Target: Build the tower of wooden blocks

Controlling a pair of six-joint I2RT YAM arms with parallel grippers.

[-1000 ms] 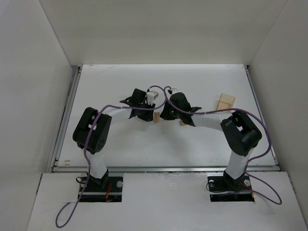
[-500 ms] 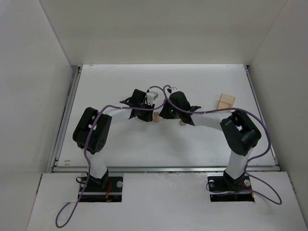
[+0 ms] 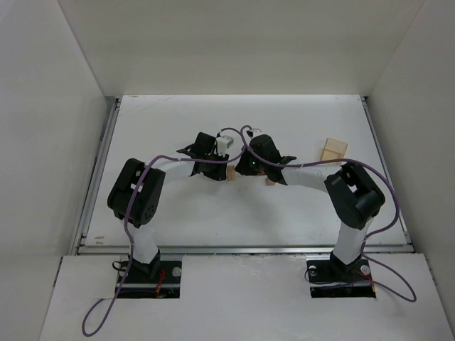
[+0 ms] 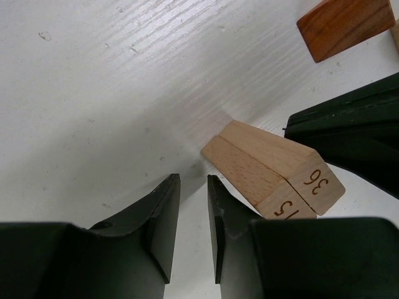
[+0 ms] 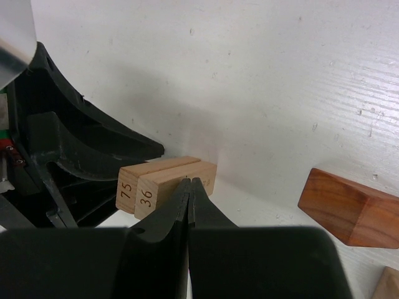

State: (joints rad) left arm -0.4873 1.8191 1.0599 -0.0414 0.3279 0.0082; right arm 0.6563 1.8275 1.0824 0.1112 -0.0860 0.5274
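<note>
White table [image 3: 185, 206]: two pale numbered blocks [image 4: 274, 168] upright and touching at centre, reddish-brown block [image 5: 349, 208] near on their right, pale tan box [image 3: 333, 150] further right, apart.

Top external: placed high at the near side, faced down over the surface [image 3: 284, 121].
Wrist views: held close; numbered blocks [image 4: 268, 165] [image 5: 153, 180] shared.
</note>
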